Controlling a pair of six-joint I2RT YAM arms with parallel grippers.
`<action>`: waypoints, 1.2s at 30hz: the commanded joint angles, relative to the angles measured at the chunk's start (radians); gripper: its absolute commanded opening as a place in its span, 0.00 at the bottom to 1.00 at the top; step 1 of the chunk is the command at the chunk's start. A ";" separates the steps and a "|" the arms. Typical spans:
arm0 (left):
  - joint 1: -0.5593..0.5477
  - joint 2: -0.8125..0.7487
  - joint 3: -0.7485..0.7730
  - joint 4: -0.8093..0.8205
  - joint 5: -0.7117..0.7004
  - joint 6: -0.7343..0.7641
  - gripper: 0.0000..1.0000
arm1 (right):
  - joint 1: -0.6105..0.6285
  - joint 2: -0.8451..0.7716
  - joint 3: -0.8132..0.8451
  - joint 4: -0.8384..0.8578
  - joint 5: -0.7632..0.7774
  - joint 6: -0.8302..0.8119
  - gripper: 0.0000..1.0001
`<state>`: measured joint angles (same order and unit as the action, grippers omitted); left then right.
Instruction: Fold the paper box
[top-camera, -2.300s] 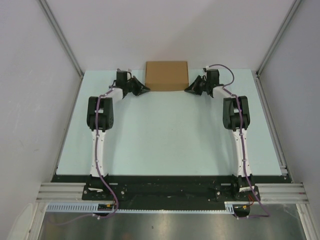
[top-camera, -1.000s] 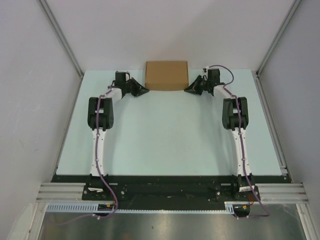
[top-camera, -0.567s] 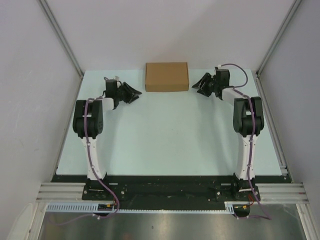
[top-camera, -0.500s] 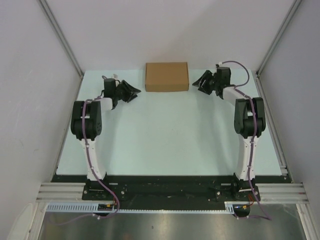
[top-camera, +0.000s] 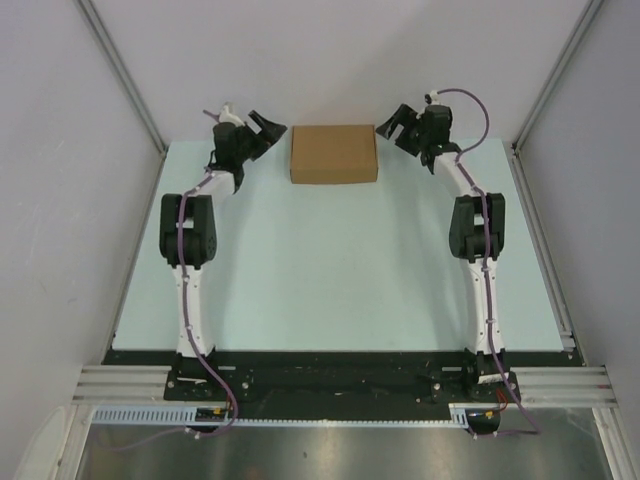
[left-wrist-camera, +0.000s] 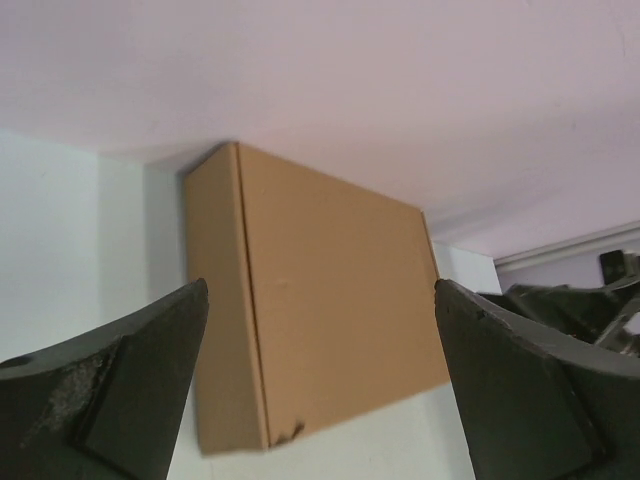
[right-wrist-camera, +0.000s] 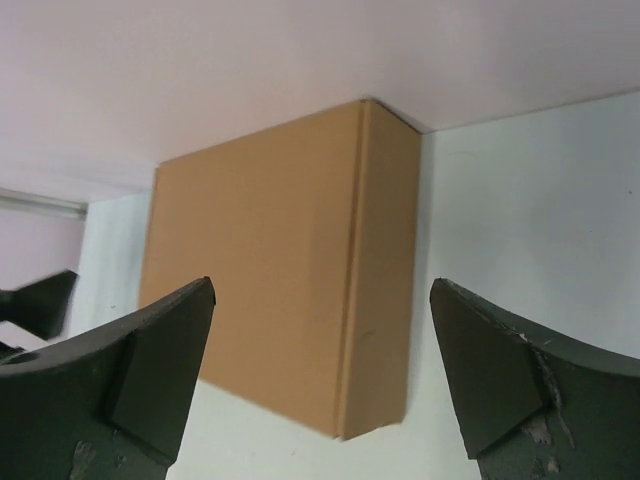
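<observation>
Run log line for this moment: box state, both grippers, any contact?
paper box: closed, flat on table, far edge | left gripper: open, beside box, no contact | right gripper: open, beside box, no contact

Pale green table (top-camera: 330, 260) between plain white walls (top-camera: 330, 60)

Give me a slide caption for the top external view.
Closed paper box at the table's far edge; left arm and right arm flank it, jaws open.

Closed paper box (left-wrist-camera: 330, 310) lies flat on pale table (left-wrist-camera: 60, 250), back edge at the wall (left-wrist-camera: 350, 80). Left gripper (left-wrist-camera: 320, 295) jaws spread wide, framing box, not touching it.
</observation>
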<state>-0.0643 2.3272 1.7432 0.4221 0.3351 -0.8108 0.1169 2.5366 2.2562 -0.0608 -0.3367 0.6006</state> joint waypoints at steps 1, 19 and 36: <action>-0.057 0.142 0.275 -0.141 -0.013 0.058 1.00 | 0.006 0.106 0.091 -0.050 0.016 -0.010 0.95; -0.057 0.225 0.291 -0.350 0.002 0.116 0.89 | 0.076 0.205 0.115 -0.033 -0.065 -0.015 0.78; 0.172 -0.448 -0.566 -0.262 -0.128 0.188 0.88 | 0.380 -0.064 -0.377 0.259 -0.024 0.071 0.70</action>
<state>0.0715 2.0605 1.2686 0.1837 0.3077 -0.6994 0.3920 2.5164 1.9316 0.1833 -0.3660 0.6510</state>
